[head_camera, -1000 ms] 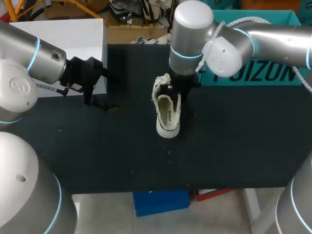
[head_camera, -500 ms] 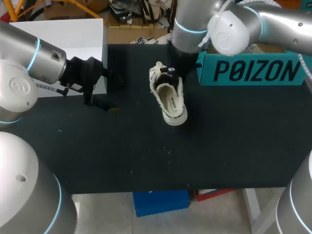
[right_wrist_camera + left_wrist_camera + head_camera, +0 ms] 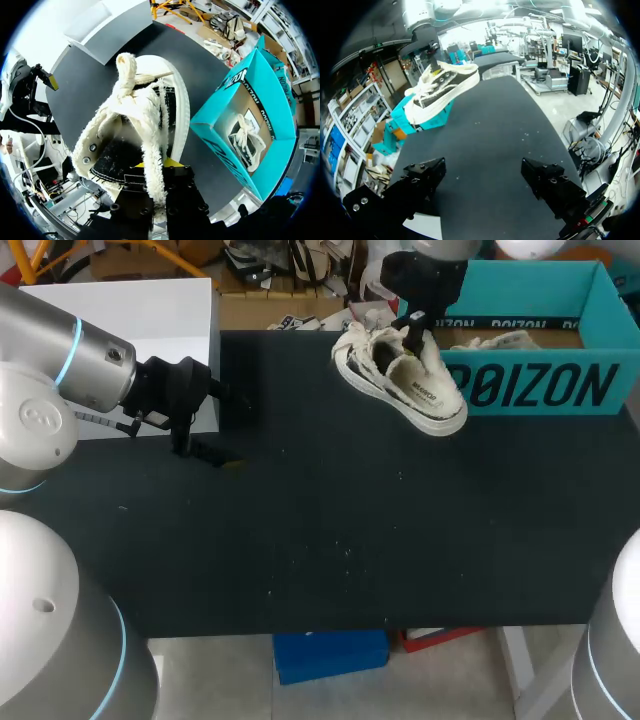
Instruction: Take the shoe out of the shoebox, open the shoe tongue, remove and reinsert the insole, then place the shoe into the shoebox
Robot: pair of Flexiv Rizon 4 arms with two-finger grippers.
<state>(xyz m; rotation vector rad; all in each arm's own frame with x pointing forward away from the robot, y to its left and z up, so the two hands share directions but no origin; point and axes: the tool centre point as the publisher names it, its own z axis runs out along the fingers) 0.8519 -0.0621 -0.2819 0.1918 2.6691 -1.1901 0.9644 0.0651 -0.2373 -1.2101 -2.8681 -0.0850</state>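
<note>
**Silver shells, black tools**

The left arm point(image 3: 60, 365) and right arm point(image 3: 618, 660) are rounded silver-grey shells with thin light-blue rings at the joints; a small round hole marks the left base dome. A grey ribbed cable runs behind the left tool point(image 3: 482, 175), whose blocky black fingers point(image 3: 422, 177) carry small screws. The right tool point(image 3: 152, 172) shows black screwed blocks and a yellow tip.

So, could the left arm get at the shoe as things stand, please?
Probably, with a long reach: the way looks free between the open left claw and the shoe, but the right claw holds it up beside the box.
</note>
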